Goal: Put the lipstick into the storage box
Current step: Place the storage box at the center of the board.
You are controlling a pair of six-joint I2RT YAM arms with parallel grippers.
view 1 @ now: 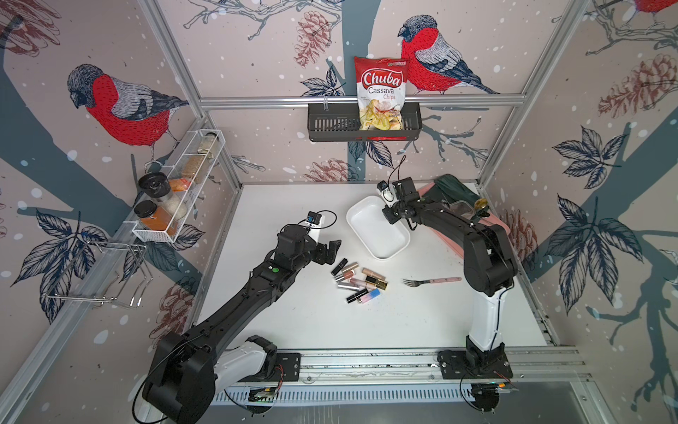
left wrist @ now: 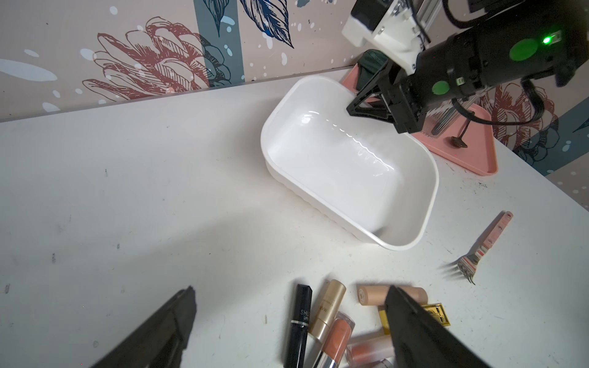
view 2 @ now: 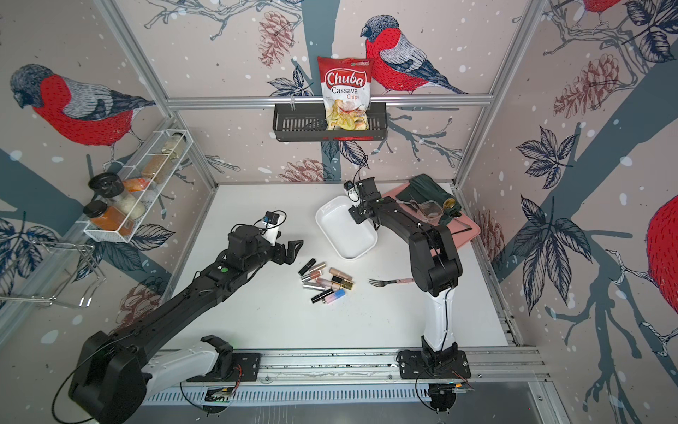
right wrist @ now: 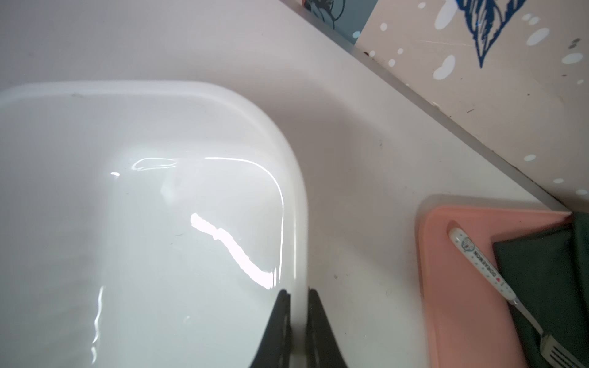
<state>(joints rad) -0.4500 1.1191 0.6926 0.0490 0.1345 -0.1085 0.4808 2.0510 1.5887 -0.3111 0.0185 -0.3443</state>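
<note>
Lipstick tubes point(view 1: 359, 281), black, gold and pink, lie on the white tabletop point(view 1: 293, 312) near the white rounded plastic storage box point(view 1: 378, 235); right gripper point(right wrist: 299, 291) pinches its rim, left gripper point(left wrist: 290, 287) gapes wide.

White box point(view 1: 379, 229) on a white table point(view 1: 293, 330), loud wallpaper all round.
In front of the box lie lipsticks point(view 1: 357, 281) in black, gold, beige and silver, plus a tube point(view 1: 370, 294) fading pink to blue; near the box, a fork point(view 1: 431, 282) with a pink handle. Beside the box is a pink tray point(left wrist: 471, 156) under a dark green cloth point(view 1: 453, 185). High behind the box, a black basket point(view 1: 330, 124) holds a red-and-white bag point(view 1: 381, 84). The walls point(view 1: 257, 55) are pale pink with red-breasted grey birds, brown pinecones and navy leaves.
</note>
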